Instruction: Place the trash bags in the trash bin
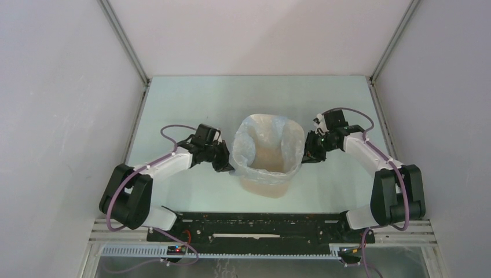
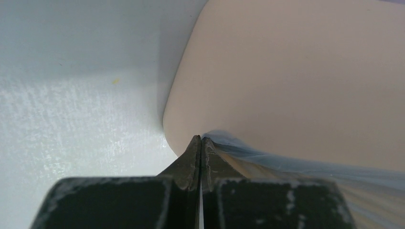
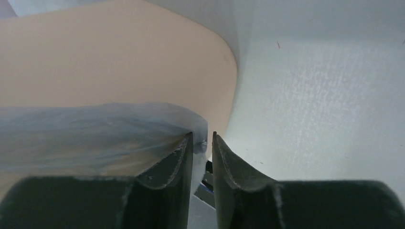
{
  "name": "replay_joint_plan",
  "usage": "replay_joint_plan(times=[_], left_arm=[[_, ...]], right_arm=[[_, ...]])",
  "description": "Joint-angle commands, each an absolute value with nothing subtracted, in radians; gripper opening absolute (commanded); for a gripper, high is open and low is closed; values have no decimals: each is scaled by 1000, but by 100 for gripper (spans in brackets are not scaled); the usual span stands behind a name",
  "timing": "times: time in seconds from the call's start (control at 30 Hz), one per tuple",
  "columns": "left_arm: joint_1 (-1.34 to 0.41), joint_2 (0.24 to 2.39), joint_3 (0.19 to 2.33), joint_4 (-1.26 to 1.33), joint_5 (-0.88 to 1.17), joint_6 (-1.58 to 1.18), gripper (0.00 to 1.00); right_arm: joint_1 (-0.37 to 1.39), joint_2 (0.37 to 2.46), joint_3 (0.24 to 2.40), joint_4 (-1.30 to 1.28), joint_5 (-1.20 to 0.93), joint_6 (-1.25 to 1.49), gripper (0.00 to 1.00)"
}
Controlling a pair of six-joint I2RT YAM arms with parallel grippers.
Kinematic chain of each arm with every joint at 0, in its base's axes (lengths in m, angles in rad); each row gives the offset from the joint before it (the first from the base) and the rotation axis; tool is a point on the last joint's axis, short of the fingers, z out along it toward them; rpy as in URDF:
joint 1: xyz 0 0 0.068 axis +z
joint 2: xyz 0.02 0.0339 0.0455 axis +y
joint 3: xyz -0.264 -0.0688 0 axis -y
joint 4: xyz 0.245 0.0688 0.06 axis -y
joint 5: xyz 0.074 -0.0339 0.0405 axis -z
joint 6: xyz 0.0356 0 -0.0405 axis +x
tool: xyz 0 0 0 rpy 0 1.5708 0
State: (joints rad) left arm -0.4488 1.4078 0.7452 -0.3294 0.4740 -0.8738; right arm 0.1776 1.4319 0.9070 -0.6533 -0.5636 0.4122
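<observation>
Left gripper point(image 2: 201, 139) pinches bag point(image 1: 260, 130) hem beside bin point(image 2: 286, 71) (walls point(image 1: 58, 87) far off); right gripper point(image 3: 203, 136) ajar, film perhaps between.

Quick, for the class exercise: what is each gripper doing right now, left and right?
Left gripper: closed, pinching the trash bag edge beside the trash bin.
Right gripper: slightly open; bag edge sits between its fingertips, not clamped.

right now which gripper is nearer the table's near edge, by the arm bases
Left. The left gripper, shut on the trash bag at the trash bin's left side, sits slightly nearer; the right gripper, jaws ajar at its right side, is farther back.
</observation>
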Motion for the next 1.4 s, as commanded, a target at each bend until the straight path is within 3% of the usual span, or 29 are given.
replay_joint_plan(times=[0.0,0.13,0.27,0.4,0.5,0.67,0.77,0.93,1.13,1.37], left_arm=[[-487,1376,727,-309,470,-898,0],[-489,1366,737,-320,453,-897,6],[-473,1305,739,-360,428,-895,11],[-426,1228,713,-392,422,-887,20],[-395,1163,715,-433,412,-880,31],[-382,1038,761,-516,372,-883,57],[-382,975,752,-514,353,-909,71],[-410,981,662,-386,456,-1007,69],[-475,1055,660,-319,459,-1019,59],[-514,1087,696,-324,432,-1006,58]], right_arm=[[178,1444,1015,-681,-534,376,32],[182,1482,1060,-728,-529,363,38],[215,1435,1165,-961,-321,283,45],[193,1284,1183,-1072,-247,276,63],[167,1199,1204,-1135,-246,283,70],[116,1103,1210,-1176,-387,295,73],[125,1082,1152,-1075,-506,362,72],[165,1086,1009,-873,-691,524,66],[181,1047,795,-663,-695,595,61],[244,1153,611,-413,-631,649,57]])
